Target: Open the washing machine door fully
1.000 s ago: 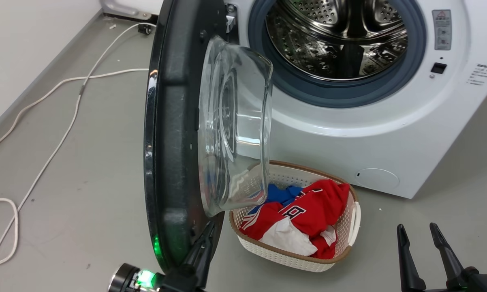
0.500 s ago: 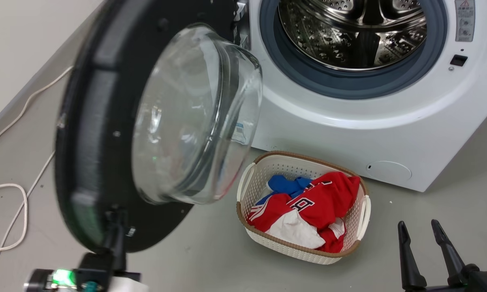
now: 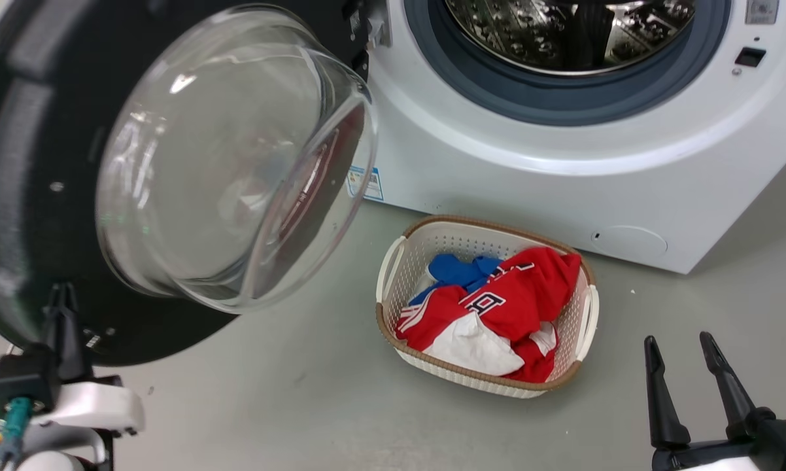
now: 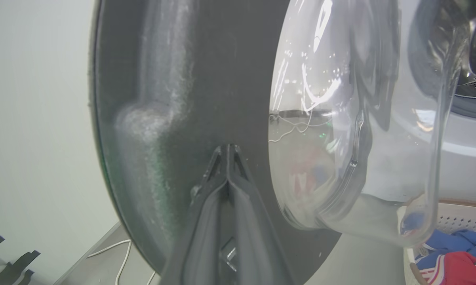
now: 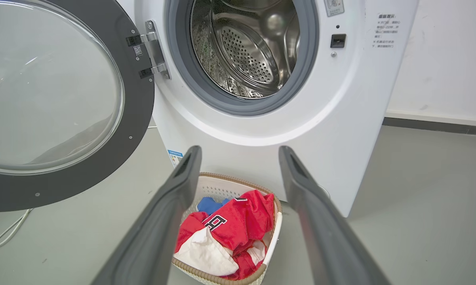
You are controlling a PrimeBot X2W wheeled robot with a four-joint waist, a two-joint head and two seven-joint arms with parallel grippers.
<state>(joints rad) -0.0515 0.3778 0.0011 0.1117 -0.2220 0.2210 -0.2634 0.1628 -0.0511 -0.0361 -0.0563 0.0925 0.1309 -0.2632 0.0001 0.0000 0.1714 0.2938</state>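
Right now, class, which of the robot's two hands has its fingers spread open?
The right hand, its two fingers well apart and holding nothing. The left hand has its fingers closed together, tips by the black washing machine door.

The washing machine door [image 5: 139, 99] stands wide open — the right gripper [image 5: 240, 152] holds its fingers [image 5: 182, 186] apart, framing a laundry basket [image 5: 222, 182].
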